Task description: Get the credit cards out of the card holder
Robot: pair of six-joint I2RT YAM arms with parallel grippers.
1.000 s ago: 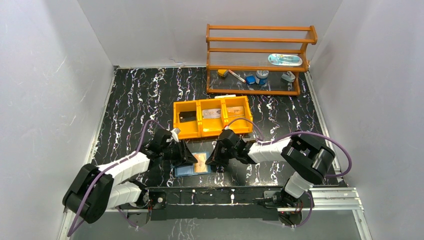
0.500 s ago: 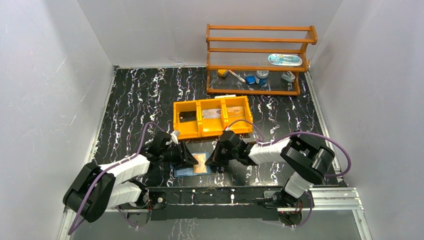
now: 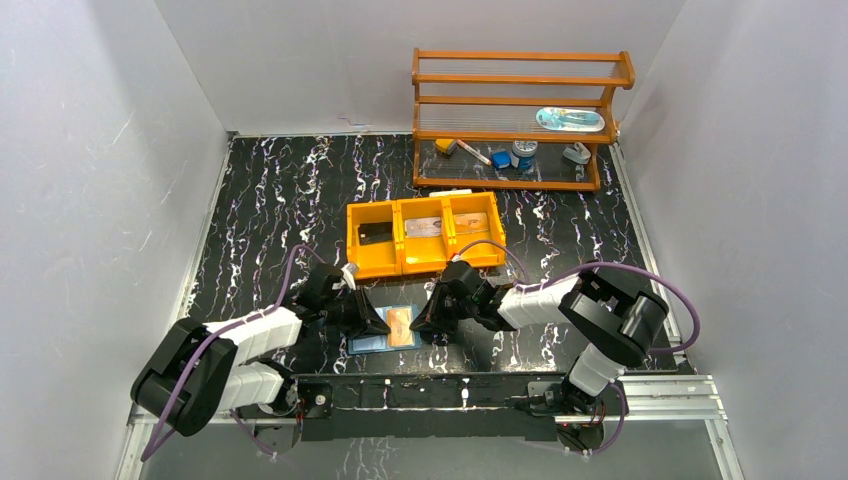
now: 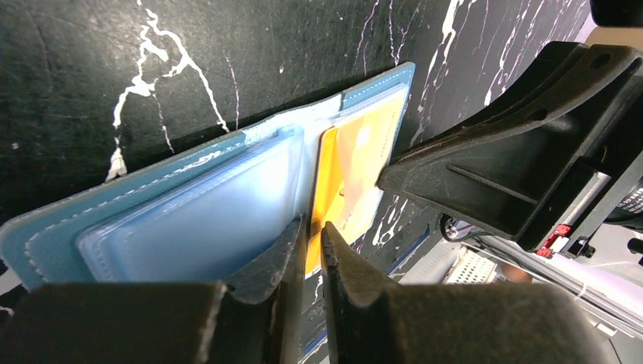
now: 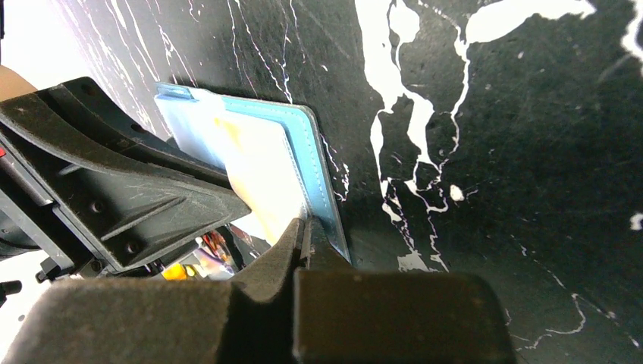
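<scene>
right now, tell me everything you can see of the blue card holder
The card holder lies open and flat on the black marbled table, near its front edge. Slate-blue stitched outside, paler clear-looking pocket on one leaf, an orange card on the other. The left hand, nearly closed, straddles that card's edge at the fold; the shut right hand meets the holder's outer border, seemingly pinning it.

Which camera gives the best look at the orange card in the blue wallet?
Left wrist: the orange card lies close, sharp and true in colour. The top view shows only a small orange patch; the right wrist shows it washed pale.
</scene>
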